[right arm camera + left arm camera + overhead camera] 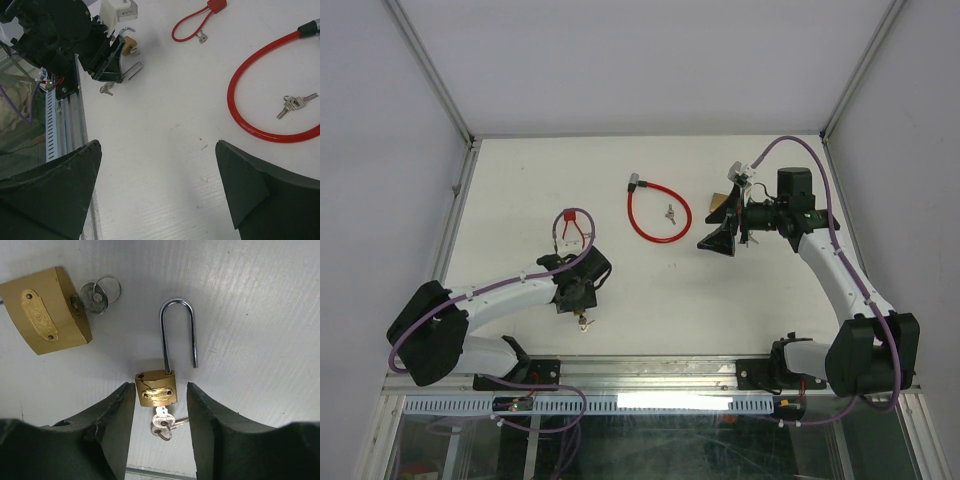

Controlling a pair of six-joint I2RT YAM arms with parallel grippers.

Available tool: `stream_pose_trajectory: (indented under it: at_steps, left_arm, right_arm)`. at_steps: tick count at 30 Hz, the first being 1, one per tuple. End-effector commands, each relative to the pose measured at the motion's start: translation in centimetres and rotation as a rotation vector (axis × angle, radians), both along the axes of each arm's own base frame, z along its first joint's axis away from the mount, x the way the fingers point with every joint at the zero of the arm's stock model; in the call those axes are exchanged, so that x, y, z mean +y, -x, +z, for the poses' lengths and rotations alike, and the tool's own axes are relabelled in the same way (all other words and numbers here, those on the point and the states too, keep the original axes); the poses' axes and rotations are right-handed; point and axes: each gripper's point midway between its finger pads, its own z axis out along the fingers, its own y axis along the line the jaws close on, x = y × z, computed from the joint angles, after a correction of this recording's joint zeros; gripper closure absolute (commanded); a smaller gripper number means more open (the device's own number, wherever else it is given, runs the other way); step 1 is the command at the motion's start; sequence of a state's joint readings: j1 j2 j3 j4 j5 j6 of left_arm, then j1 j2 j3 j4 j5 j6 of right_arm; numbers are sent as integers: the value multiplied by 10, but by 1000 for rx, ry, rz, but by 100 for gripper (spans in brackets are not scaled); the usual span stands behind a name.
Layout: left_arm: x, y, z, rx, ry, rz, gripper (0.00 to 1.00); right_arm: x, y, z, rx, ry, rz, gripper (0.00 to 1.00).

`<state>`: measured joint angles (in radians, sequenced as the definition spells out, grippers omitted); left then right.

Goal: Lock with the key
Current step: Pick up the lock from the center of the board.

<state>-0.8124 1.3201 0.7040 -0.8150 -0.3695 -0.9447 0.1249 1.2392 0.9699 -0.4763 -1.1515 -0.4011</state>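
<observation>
Small padlock (156,388): lies flat on the white worktop (520,190), with its metal hoop (176,301) open at one end.
Key (161,420): stuck in the bottom of the small padlock, with a ring on it.
Left claw (161,390): half spread, its fingers (115,425) on each side of the small padlock. A gap shows on the right side, so it is not pinching.
Big padlock (45,310): near the small padlock, up and to the left, with its own key in.
Red cable loop (231,97): well apart from the small padlock, further back and to the right.
Right claw (157,145): spread wide over bare worktop, well apart from the small padlock.
</observation>
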Motion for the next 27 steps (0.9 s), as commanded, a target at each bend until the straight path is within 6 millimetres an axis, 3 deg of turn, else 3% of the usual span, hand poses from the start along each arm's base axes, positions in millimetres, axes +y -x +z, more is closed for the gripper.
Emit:
stream_pose_trajectory:
  at_steps: [1,10,16,27]
  left_arm:
    - [-3,7,-4,27,24,0,54]
    - [-2,9,-10,35,16,-4,53]
    - [-6,5,-12,22,26,-13,58]
    - [-18,-6,-3,-47,94,-45,85]
  right_arm:
    - [3,0,9,-22,-17,20,1]
    - [3,0,9,-19,-19,21,1]
    - [3,0,9,-20,-19,21,1]
    - [4,1,9,-16,-20,23,1]
